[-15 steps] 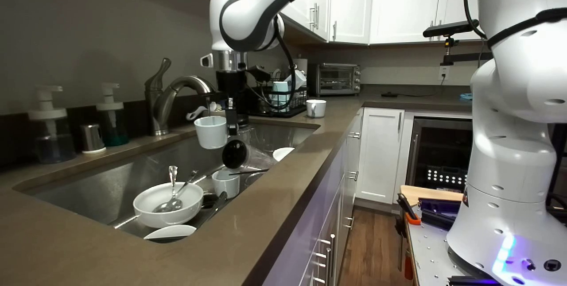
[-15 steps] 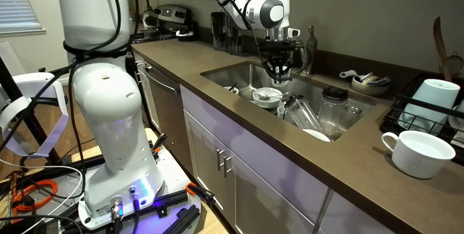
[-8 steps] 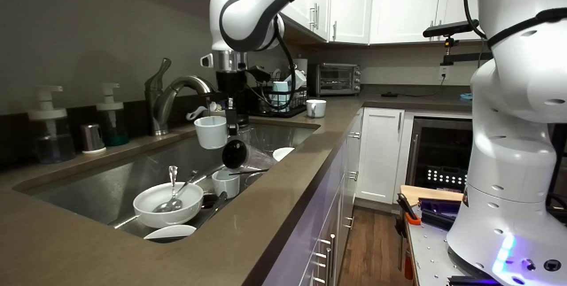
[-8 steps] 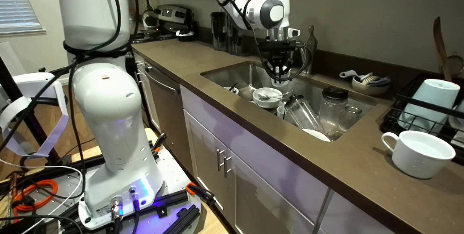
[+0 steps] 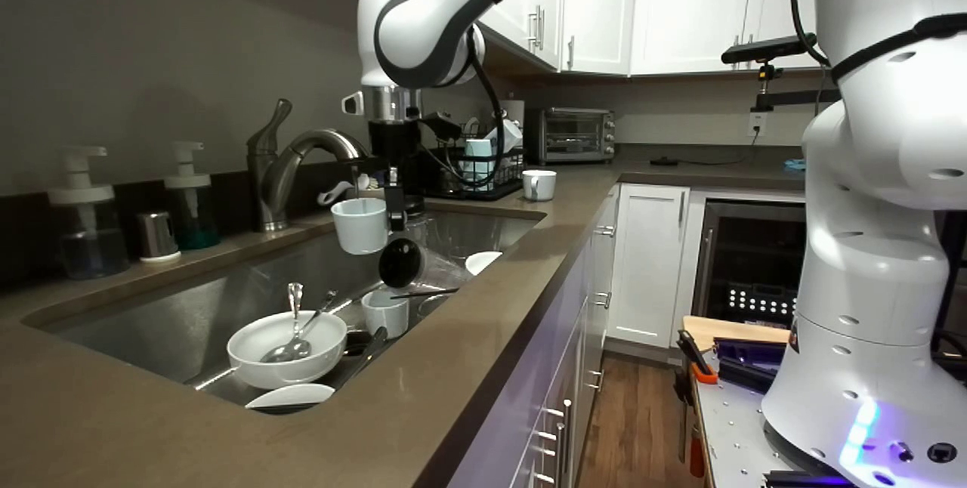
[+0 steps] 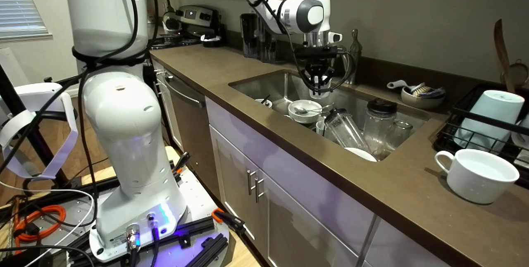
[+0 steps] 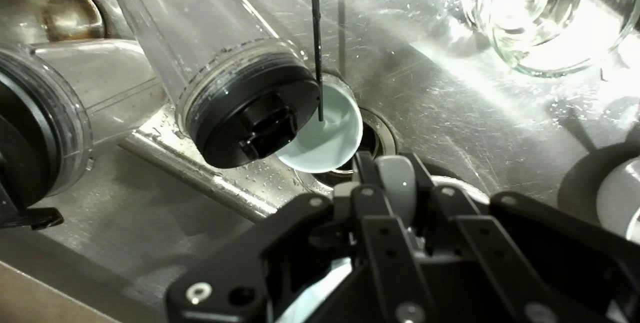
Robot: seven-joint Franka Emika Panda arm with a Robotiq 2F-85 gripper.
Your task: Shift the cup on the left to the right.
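1. Over the sink point(image 5: 174, 322), my hand point(image 7: 391, 169) is closed tight on a white cup point(image 5: 361, 230). The pale bit in my grip looks like its handle point(image 7: 398, 188).
2. I think this is the cup to move. It hangs in the air to one side of my hand, about upright. I cannot see what is inside.
3. It looks hard and smooth, so it will not squash. It should be light, but it may slip or twist, and a bump could chip it.
4. The handle is a good place to hold: squeeze firm, go slow, top side up.
5. Lower down sit a bottle point(image 7: 215, 58) with a black lid point(image 7: 255, 113), a small cup point(image 5: 387, 316), and a bowl point(image 5: 281, 376) with a spoon point(image 5: 293, 350). The tap point(image 5: 321, 140) is near too, so I should not hit any of it.
6. Farther off, on the counter point(image 6: 415, 184) to my right, another white cup point(image 6: 481, 180) stands beside a black rack point(image 5: 487, 193). I guess mine should go that way, without the two knocking.
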